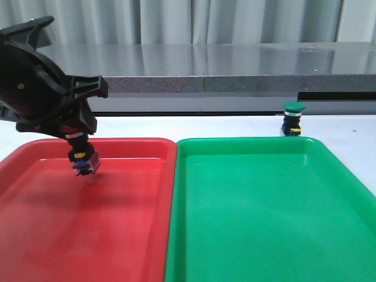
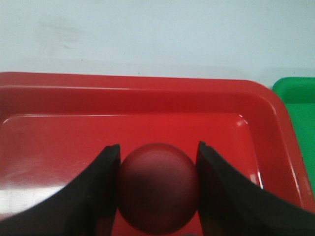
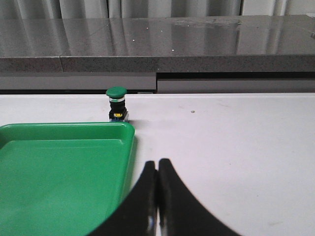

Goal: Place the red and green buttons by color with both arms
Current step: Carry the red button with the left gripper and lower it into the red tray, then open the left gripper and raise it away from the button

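Red button [image 2: 158,192] has a dark red cap, w/ black body, yellow mark & blue-grey base seen in front view; green button [image 1: 292,119] has a dark green cap, silver ring, black body & yellow mark. Left gripper [image 2: 158,196] & right gripper [image 3: 157,196] are matte black, red tray [image 1: 59,235] is glossy bright red w/ pale highlights, green tray [image 1: 264,223] is glossy bright green. Table [image 3: 236,147] is plain off-white, counter [image 1: 235,64] behind is speckled dark grey stone w/ a lighter grey front, curtain [image 1: 235,20] is pale grey w/ vertical folds.
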Action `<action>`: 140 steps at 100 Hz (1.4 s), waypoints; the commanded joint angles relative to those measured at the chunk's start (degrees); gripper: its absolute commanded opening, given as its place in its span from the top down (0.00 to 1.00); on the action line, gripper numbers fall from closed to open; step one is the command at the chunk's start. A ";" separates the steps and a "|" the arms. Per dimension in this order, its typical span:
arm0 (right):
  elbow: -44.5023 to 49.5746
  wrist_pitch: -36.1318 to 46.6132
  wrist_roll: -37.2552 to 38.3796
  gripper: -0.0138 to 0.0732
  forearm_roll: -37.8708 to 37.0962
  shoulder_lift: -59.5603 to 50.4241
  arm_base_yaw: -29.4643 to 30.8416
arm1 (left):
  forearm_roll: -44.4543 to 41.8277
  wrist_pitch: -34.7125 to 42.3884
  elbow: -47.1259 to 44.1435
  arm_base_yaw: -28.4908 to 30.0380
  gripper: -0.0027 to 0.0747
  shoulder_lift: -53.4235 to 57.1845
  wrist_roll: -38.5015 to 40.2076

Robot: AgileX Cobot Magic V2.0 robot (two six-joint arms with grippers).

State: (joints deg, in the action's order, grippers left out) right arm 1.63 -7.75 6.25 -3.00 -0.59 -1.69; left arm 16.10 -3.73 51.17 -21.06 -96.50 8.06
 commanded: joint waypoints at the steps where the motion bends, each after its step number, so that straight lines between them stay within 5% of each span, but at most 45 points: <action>1: -0.87 5.04 -0.49 0.92 -0.65 -1.12 0.40 | 0.16 4.20 1.54 -0.71 0.82 1.27 0.26; 31: -0.87 5.04 -0.49 0.92 -0.65 -1.12 0.40 | 0.16 3.39 1.54 -0.71 0.75 0.41 0.26; 71: -0.87 5.04 -0.49 0.92 -0.65 -1.12 0.40 | 0.16 2.02 1.54 -0.71 0.31 0.52 0.26; 140: -0.87 5.04 -0.49 0.92 -0.65 -1.12 0.40 | 0.68 1.59 1.75 -0.71 0.30 1.58 0.26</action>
State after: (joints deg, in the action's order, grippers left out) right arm 1.63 -7.75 6.25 -3.00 -0.59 -1.69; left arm 16.28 -4.72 51.27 -21.06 -97.93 8.06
